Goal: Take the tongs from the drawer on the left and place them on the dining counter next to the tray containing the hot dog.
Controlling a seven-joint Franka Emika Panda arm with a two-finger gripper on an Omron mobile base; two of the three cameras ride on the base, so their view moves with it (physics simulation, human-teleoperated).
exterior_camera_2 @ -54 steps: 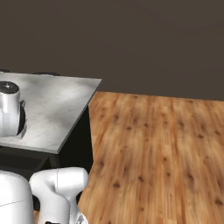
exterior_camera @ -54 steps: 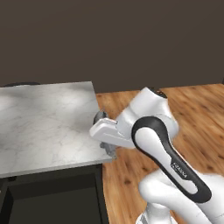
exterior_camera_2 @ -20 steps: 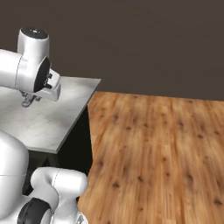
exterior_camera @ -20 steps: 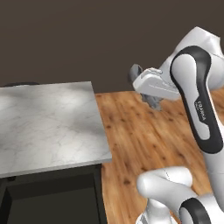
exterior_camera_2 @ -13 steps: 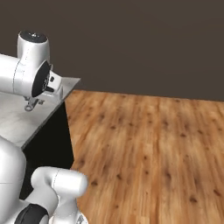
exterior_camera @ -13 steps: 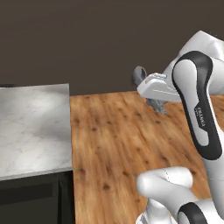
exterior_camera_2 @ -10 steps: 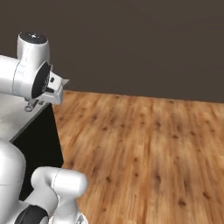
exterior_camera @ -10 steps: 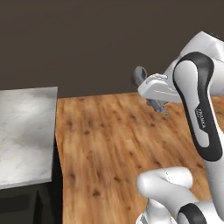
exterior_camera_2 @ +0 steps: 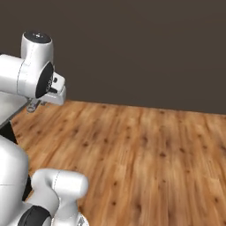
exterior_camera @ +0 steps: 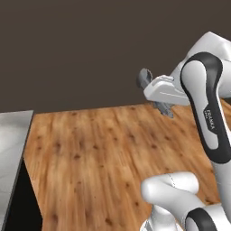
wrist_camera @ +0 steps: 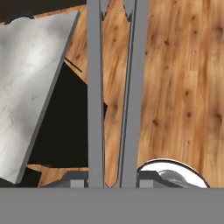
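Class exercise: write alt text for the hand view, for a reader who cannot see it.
The gripper is shut on the tongs, whose two slim grey arms run straight up the picture. Below them lies wooden floor, with a grey marble counter on a dark base at the left.

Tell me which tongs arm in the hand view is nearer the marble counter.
The straight arm of the tongs, beside the marble counter; the slanted arm lies over wood floor.

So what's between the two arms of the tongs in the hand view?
Nothing is wedged there. In the hand view the tongs run up from the gripper, and the narrow gap between their arms shows wood floor far below.
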